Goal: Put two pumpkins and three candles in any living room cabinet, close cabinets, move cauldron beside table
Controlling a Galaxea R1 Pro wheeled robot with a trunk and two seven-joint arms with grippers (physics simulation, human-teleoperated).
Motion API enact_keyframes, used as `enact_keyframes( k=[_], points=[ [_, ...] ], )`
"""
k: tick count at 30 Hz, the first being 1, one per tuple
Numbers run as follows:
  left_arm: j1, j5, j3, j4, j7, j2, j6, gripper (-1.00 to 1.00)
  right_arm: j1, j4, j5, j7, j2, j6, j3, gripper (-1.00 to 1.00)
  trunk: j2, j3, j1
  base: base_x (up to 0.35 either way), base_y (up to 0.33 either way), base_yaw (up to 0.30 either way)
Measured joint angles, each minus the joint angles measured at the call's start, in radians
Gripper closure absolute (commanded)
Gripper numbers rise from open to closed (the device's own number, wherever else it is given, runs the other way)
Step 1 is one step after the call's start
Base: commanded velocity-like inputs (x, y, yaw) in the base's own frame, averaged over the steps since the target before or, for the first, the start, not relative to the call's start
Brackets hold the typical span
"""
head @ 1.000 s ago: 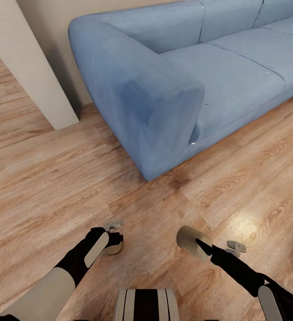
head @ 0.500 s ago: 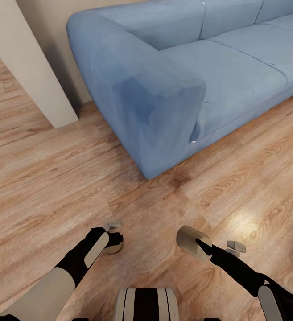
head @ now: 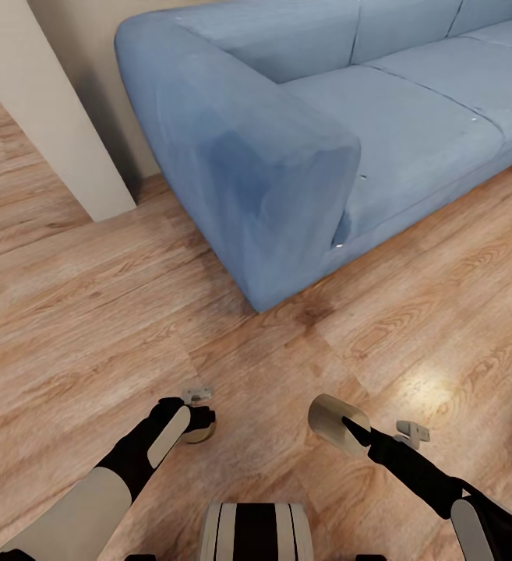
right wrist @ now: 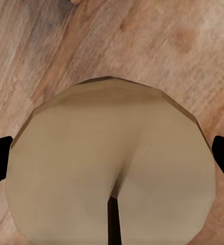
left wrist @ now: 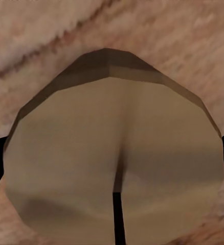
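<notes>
Wood plank floor (head: 92, 312), warm brown, shiny spot near right side. Big blue sofa (head: 302, 132) ahead, armrest corner close to robot. Pale wall post (head: 53, 117) just left of sofa. Left gripper (head: 201, 421) clamped on beige candle (head: 199, 431), low over floor. Right gripper (head: 349, 427) clamped on second candle (head: 330, 421), also above floor. Wrist views: each candle close up (left wrist: 114, 168) (right wrist: 112, 163), black fingers (right wrist: 223, 158) pressing both sides, floor planks behind.
</notes>
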Motion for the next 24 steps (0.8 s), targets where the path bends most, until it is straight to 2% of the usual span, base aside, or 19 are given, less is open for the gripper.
enact_keyframes(
  k=[1,18,24],
  points=[
    [0.0,0.0,0.0,0.0,0.0,0.0,0.0,1.0,0.0,0.0,0.0,0.0,0.0,0.0,0.0,1.0,0.0,0.0,0.0,0.0,0.0,0.0],
    [-0.001,0.001,0.003,0.0,0.0,-0.001,0.001,1.0,0.0,0.001,0.001,0.0,-0.001,0.001,0.0,1.0,0.0,0.0,0.0,0.0,0.0,0.0],
    [-0.001,0.001,0.004,0.001,0.0,-0.001,0.002,1.0,0.0,0.001,0.0,0.0,-0.002,0.002,0.0,1.0,0.001,0.023,-0.003,0.0,0.0,0.0]
  ],
)
